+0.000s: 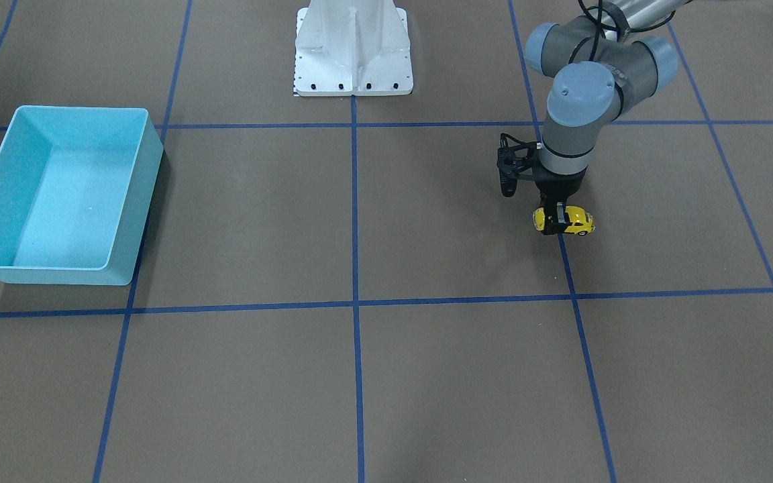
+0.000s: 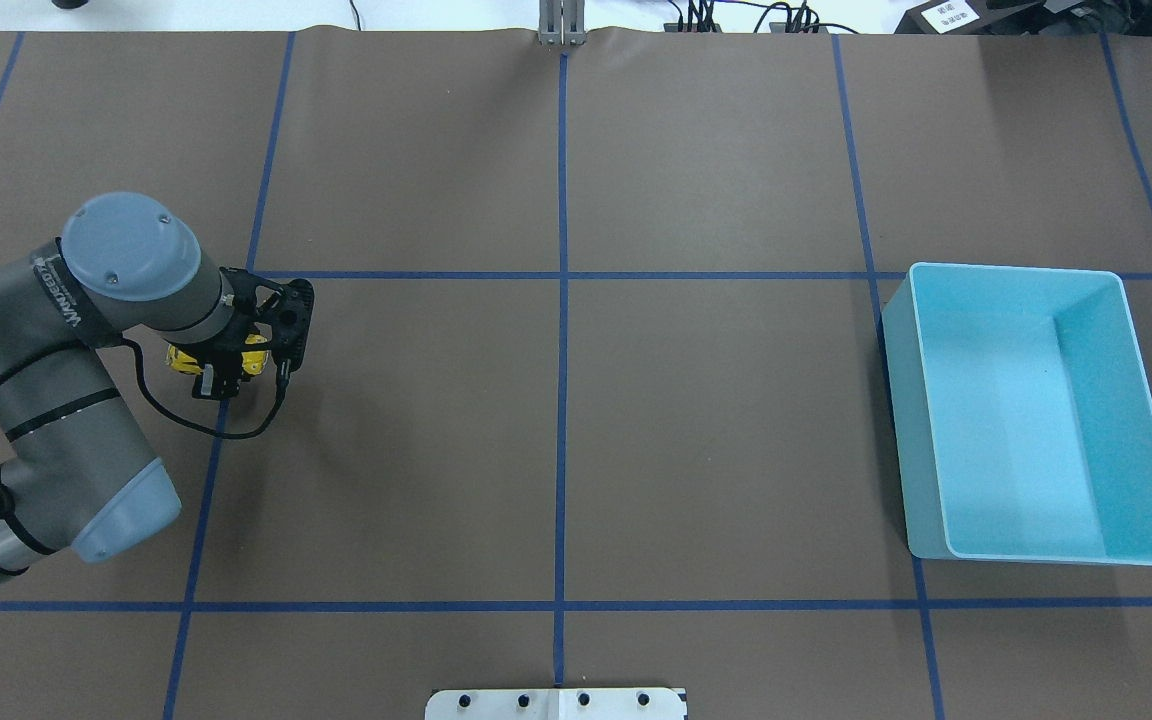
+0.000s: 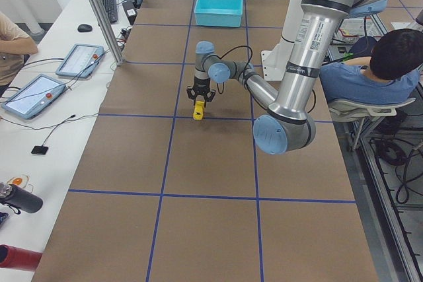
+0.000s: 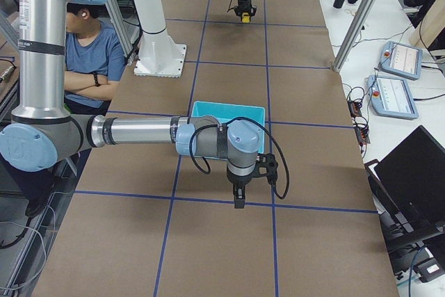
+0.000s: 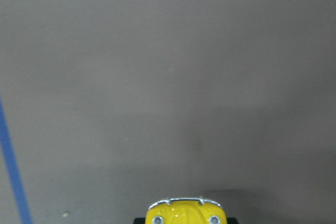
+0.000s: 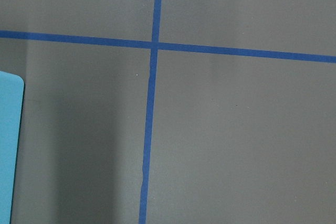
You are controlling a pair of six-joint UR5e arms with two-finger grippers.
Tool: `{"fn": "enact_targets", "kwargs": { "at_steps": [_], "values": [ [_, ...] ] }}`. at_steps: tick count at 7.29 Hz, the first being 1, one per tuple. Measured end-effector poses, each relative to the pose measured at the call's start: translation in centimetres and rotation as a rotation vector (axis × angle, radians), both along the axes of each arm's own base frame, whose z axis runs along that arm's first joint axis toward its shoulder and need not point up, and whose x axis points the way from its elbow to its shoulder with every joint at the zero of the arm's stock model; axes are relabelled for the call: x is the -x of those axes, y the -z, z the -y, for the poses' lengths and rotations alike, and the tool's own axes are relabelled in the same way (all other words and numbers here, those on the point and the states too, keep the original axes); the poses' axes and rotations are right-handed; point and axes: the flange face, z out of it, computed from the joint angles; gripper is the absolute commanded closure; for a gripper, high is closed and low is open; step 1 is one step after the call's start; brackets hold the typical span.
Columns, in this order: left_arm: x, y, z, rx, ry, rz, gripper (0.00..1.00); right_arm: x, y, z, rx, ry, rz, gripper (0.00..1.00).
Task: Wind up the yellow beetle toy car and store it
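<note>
Left gripper [image 1: 560,216] — fingers closed across the yellow beetle toy car [image 1: 578,220], at or just above the table [image 1: 427,235]; which, unclear. Right gripper [image 4: 238,198]: empty; whether open or closed cannot be told. Turquoise bin [image 1: 137,221] — empty, well apart from the car. Judged: storing outstanding, winding not evident.

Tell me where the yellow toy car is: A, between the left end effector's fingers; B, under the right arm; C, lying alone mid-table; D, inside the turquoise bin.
A: the left end effector is closed around the yellow beetle toy car, far from the empty turquoise bin.
</note>
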Motion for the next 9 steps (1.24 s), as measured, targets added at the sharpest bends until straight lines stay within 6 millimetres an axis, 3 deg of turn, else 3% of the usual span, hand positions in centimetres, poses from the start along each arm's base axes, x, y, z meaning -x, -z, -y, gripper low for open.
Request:
{"fn": "enact_targets", "kwargs": {
  "at_steps": [2, 9],
  "values": [
    [0.9, 0.1, 0.7, 0.045, -0.023, -0.078, 1.0, 0.0, 0.0, 0.0, -0.001, 0.0, 0.0, 0.0],
    [-0.1, -1.5, 1.2, 0.075, -0.081, -0.179, 1.0, 0.0, 0.0, 0.0, -0.001, 0.001, 0.0, 0.0]
  ]
}}
